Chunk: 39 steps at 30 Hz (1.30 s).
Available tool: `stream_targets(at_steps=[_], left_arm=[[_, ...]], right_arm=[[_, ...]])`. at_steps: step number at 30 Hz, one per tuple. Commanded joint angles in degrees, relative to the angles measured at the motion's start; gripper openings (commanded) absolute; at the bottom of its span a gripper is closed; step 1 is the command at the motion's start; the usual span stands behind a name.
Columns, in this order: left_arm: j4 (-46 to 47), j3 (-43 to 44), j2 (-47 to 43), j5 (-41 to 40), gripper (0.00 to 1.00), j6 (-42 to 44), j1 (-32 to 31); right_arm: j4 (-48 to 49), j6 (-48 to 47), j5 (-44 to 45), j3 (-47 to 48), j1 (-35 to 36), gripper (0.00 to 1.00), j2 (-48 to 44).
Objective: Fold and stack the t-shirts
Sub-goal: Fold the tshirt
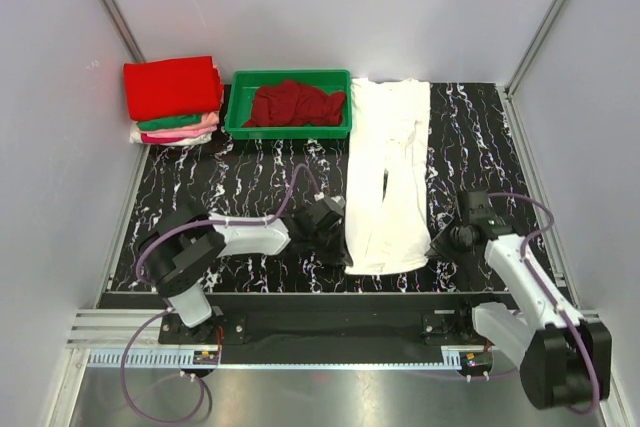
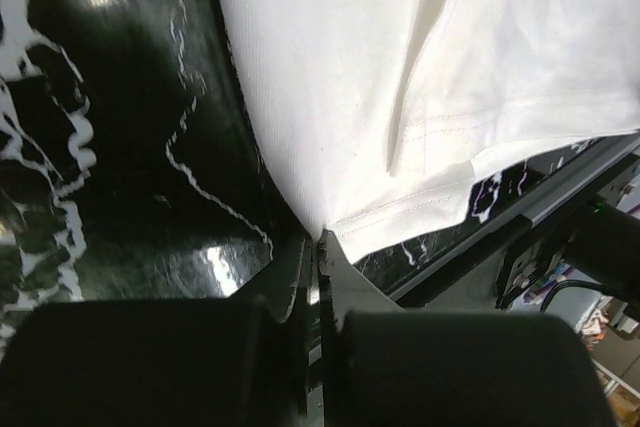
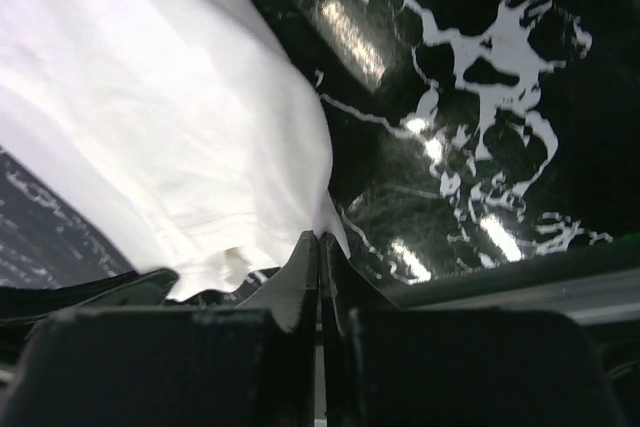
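A white t-shirt (image 1: 385,177) lies folded into a long narrow strip on the black marbled table, running from the back to near the front edge. My left gripper (image 1: 345,250) is shut on its near left corner; in the left wrist view (image 2: 318,237) the cloth (image 2: 400,87) runs into the closed jaws. My right gripper (image 1: 435,247) is shut on its near right corner, seen in the right wrist view (image 3: 321,237) with the white cloth (image 3: 180,117) pinched at the tips. A stack of folded shirts (image 1: 172,99), red on top, then green and pink, sits back left.
A green plastic tray (image 1: 238,127) at the back centre holds a crumpled dark red shirt (image 1: 295,104). The table's front rail (image 1: 330,299) runs just below both grippers. Grey walls close in the left, back and right sides.
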Motion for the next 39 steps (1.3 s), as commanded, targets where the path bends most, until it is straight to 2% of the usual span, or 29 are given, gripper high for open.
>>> stream_targets(at_steps=[1, 8, 14, 19, 26, 33, 39], left_arm=[[-5.7, 2.2, -4.3, -1.6, 0.0, -0.4, -3.1], [-13.5, 1.7, -15.2, -3.2, 0.0, -3.1, -8.7], [-23.1, 7.4, -19.3, -4.6, 0.01, 0.8, -7.0], [-26.3, 15.6, -14.0, 0.5, 0.01, 7.7, 0.5], [-31.2, 29.8, 0.6, 8.9, 0.01, 15.0, 9.7], [-37.5, 43.6, 12.6, 12.3, 0.01, 20.1, 14.9], [-40.1, 50.0, 18.9, 14.6, 0.03, 22.1, 18.2]], right_arm=[[-7.8, 3.4, -2.4, 3.0, 0.6, 0.0, -7.3], [-21.9, 4.6, -4.1, 9.4, 0.6, 0.0, -19.8], [-20.0, 4.4, -3.5, 13.8, 0.6, 0.0, -17.4], [-12.9, 1.3, -0.3, 19.3, 0.6, 0.0, -9.0], [-4.9, -2.4, 3.9, 27.1, 0.6, 0.0, 4.2], [0.6, -5.3, 6.0, 32.8, 0.6, 0.0, 17.5], [3.4, -6.9, 7.7, 37.4, 0.5, 0.0, 26.2]])
